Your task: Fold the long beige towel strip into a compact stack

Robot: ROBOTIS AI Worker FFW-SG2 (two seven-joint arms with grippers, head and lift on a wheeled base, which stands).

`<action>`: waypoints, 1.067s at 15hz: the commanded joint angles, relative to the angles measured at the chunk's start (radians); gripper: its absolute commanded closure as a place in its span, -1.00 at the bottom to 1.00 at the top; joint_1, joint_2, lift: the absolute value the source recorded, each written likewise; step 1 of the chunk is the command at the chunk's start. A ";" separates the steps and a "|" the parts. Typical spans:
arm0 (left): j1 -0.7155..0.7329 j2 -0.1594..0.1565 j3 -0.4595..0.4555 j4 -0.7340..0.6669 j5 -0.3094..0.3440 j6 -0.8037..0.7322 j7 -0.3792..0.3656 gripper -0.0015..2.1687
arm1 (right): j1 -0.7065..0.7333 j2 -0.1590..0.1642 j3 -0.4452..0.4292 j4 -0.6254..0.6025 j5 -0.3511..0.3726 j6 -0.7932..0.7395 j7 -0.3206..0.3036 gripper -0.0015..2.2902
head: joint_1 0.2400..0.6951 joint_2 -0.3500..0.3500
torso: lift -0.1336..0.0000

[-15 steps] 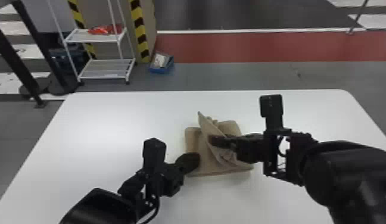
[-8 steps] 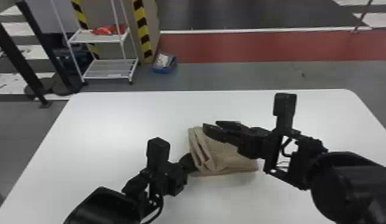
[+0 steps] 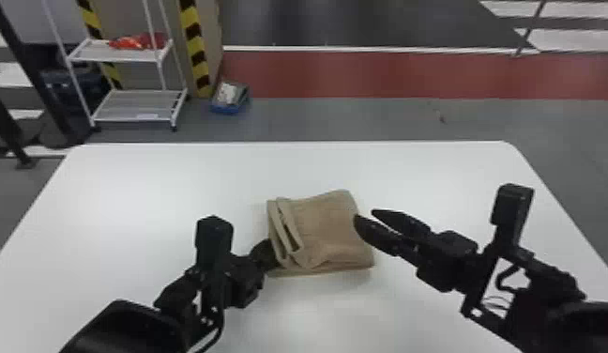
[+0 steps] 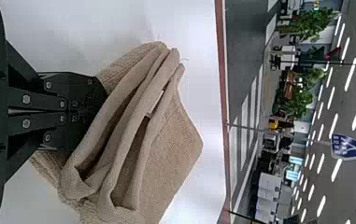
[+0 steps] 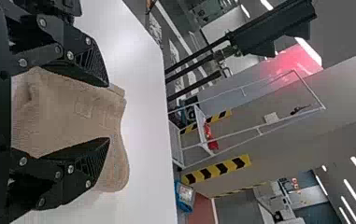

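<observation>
In the head view my left gripper (image 3: 266, 256) is at the left edge of the beige towel (image 3: 326, 230), which lies mid-table as a thick folded bundle. The left wrist view has that gripper (image 4: 95, 103) shut on the towel (image 4: 175, 149), its tips hidden among layers that form loose loops. Just off the towel's right side, my right gripper (image 3: 365, 218) stands open in the head view. Seen from the right wrist, this gripper (image 5: 107, 112) has its fingers spread, with the towel (image 5: 68, 112) beyond them and nothing held.
The white table (image 3: 167, 183) extends around the towel on every side. Past its far edge, a white shelf rack (image 3: 134, 105) and a blue bin (image 3: 230, 97) stand on the floor.
My right gripper has let go of the raised towel flap and drawn back to the right. The flap has come down over the bundle, with loops at its left. My left gripper has barely moved.
</observation>
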 commanded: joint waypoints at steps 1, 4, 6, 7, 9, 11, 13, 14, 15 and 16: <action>0.000 0.000 0.003 0.000 0.001 -0.001 0.000 0.66 | 0.071 -0.001 -0.035 -0.033 0.008 0.001 0.018 0.81 | 1.00 -0.15 | -0.74; -0.002 -0.002 0.000 0.000 0.001 -0.001 0.003 0.66 | 0.083 -0.002 -0.011 0.029 0.048 -0.009 0.031 0.81 | 1.00 -0.20 | -0.74; -0.002 -0.002 0.000 0.000 0.001 0.002 0.004 0.66 | 0.063 -0.010 0.020 0.098 0.049 -0.021 0.038 0.81 | 1.00 -0.21 | -0.74; -0.002 -0.002 0.003 0.000 -0.001 0.002 0.003 0.66 | 0.054 -0.013 0.038 0.130 0.059 -0.042 0.037 0.81 | 1.00 -0.20 | -0.74; -0.002 0.000 0.011 -0.002 -0.001 0.005 0.000 0.66 | 0.036 -0.014 0.049 0.178 0.066 -0.052 0.037 0.81 | 1.00 -0.16 | -0.74; 0.001 0.003 0.012 -0.008 0.001 0.005 -0.003 0.66 | -0.013 -0.013 0.055 0.240 0.069 -0.058 0.035 0.81 | 1.00 -0.14 | -0.74; 0.009 0.006 0.006 -0.051 0.002 0.017 -0.006 0.66 | -0.075 -0.010 0.064 0.306 0.076 -0.073 0.028 0.81 | 1.00 -0.13 | -0.74; 0.024 0.008 0.008 -0.075 0.002 0.023 -0.010 0.66 | -0.107 -0.008 0.070 0.340 0.077 -0.073 0.020 0.81 | 1.00 -0.13 | -0.74; 0.038 0.009 0.008 -0.120 0.002 0.035 -0.014 0.66 | -0.142 -0.005 0.073 0.380 0.074 -0.073 0.015 0.81 | 1.00 -0.14 | -0.74; 0.055 0.012 0.011 -0.163 -0.001 0.063 -0.022 0.66 | -0.167 -0.002 0.070 0.411 0.072 -0.076 0.012 0.81 | 1.00 -0.15 | -0.74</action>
